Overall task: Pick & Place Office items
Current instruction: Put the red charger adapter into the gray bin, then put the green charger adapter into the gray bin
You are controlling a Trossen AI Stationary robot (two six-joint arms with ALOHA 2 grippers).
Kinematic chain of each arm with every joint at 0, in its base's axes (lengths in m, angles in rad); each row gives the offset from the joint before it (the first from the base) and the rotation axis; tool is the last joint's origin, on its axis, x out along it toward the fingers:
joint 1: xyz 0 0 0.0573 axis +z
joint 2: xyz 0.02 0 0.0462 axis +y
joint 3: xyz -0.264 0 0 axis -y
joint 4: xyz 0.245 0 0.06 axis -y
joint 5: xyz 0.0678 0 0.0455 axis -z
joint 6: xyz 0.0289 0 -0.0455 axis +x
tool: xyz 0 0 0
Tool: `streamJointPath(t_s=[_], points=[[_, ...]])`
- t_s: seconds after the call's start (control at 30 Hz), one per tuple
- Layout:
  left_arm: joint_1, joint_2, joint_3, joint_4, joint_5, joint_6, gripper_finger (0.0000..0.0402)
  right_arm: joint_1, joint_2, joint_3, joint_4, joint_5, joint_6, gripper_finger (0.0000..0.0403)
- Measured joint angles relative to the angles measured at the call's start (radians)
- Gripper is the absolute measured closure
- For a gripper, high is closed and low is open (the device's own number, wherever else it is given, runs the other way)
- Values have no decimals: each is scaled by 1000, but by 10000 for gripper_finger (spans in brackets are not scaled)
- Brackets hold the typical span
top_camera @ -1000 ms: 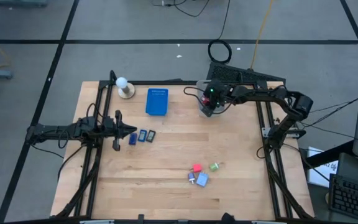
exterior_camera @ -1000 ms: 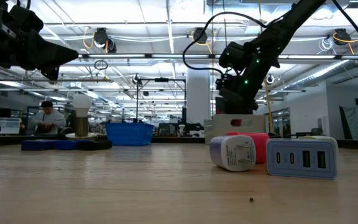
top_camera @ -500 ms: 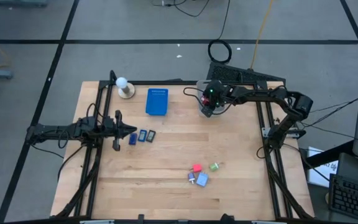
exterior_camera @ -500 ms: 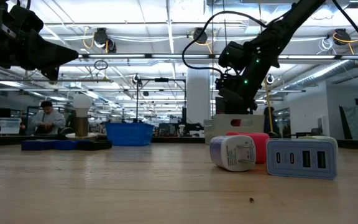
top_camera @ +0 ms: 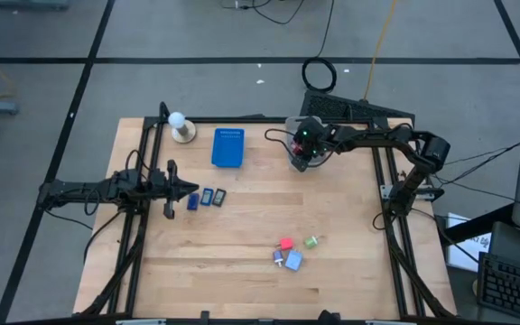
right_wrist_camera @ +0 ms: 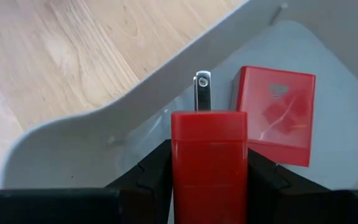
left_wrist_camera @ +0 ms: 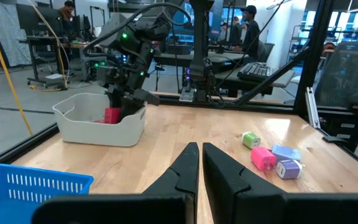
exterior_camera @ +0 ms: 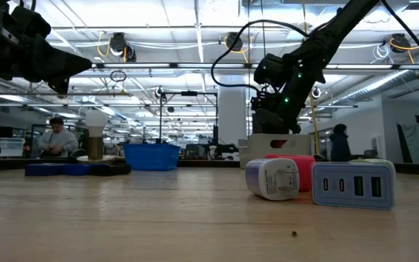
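Note:
My right gripper (top_camera: 306, 152) reaches into a pale grey bin (top_camera: 301, 161) near the table's far edge, shut on a red block with metal prongs (right_wrist_camera: 209, 149). A second red block (right_wrist_camera: 272, 115) lies in the bin. On the table's near middle sit a red piece (top_camera: 285, 244), a green bit (top_camera: 311, 241), a light-blue piece (top_camera: 293, 261) and a white one (top_camera: 279, 259). Three small dark-blue and grey rectangles (top_camera: 207, 197) lie just ahead of my left gripper (top_camera: 194, 190), which is shut and touches nothing. My right gripper pinches the red block by its two opposite side faces (right_wrist_camera: 179, 168) between the two fingers (right_wrist_camera: 151, 177). The fingers come from above, pointing down. The block is held low inside the bin, and its metal prongs (right_wrist_camera: 202, 93) point away from the gripper toward the bin floor.
A flat blue tray (top_camera: 227, 147) and a white ball on a round base (top_camera: 181, 127) stand at the far left of the table. Bare wood lies between the bin and the pieces at the near middle. People show in the room beyond the table.
My right gripper has barely moved inside the bin, still shut on the red block.

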Motion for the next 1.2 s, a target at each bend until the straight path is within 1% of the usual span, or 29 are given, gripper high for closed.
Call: streamJointPath(t_s=[0.2, 0.3, 0.73, 0.87, 1.07, 1.2], points=[[0, 0, 0, 0, 0, 0, 380, 1, 0, 0, 5, 2, -1, 277], [0, 0, 0, 0, 0, 0, 380, 1, 0, 0, 9, 2, -1, 270], [0, 0, 0, 0, 0, 0, 380, 2, -1, -2, 67, 3, -24, 202], [0, 0, 0, 0, 0, 0, 380, 2, -40, -2, 69, 1, -39, 190], [0, 0, 0, 0, 0, 0, 380, 4, -140, -2, 66, -4, -39, 193], [0, 0, 0, 0, 0, 0, 380, 17, -203, -2, 47, -68, -39, 194]])
